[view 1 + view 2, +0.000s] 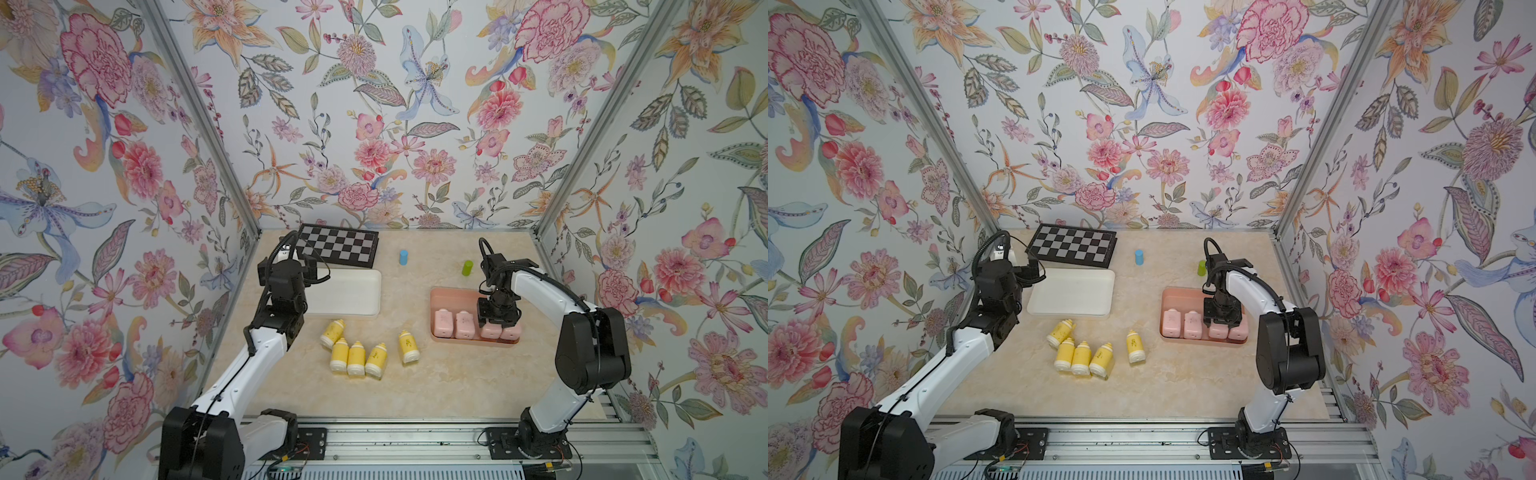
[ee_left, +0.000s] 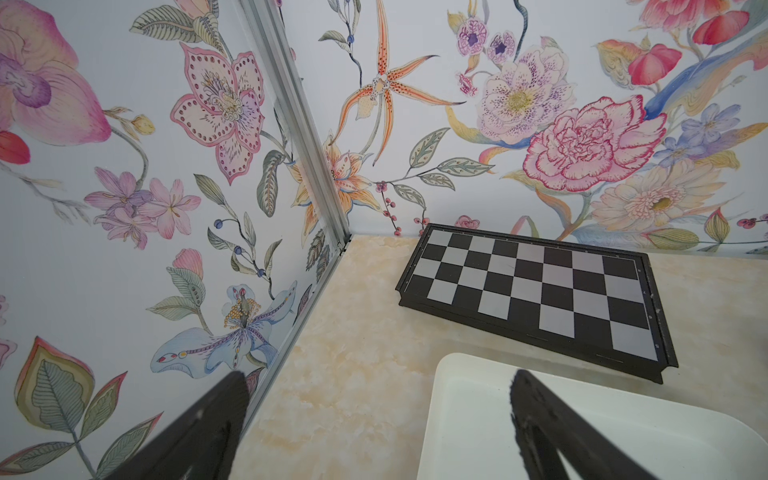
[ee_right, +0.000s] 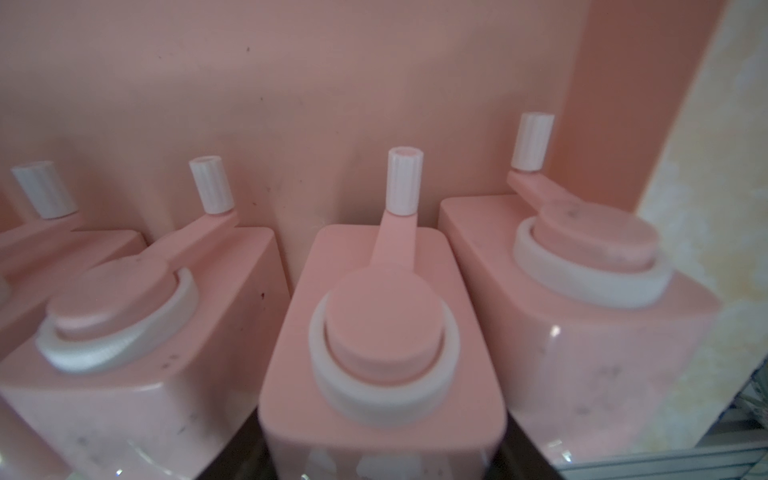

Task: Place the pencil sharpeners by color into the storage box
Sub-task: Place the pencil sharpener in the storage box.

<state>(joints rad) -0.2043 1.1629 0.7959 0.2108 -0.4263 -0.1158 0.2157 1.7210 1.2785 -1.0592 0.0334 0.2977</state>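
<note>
Several pale pink pencil sharpeners (image 1: 443, 324) stand in a row along the near side of the pink storage box (image 1: 451, 296). My right gripper (image 3: 382, 465) points down into that box, shut on the third pink sharpener (image 3: 380, 332) from the left, which stands between two others. Several yellow pencil sharpeners (image 1: 356, 358) lie on the table in front of the white storage box (image 1: 357, 291), one of them (image 1: 408, 347) a little apart to the right. My left gripper (image 2: 374, 432) hangs open and empty over the white box's far left corner (image 2: 449, 374).
A folded chessboard (image 1: 337, 244) lies at the back left against the wall. A small blue cylinder (image 1: 403, 257) and a small green cylinder (image 1: 467, 268) stand behind the boxes. Flowered walls close in the table on three sides.
</note>
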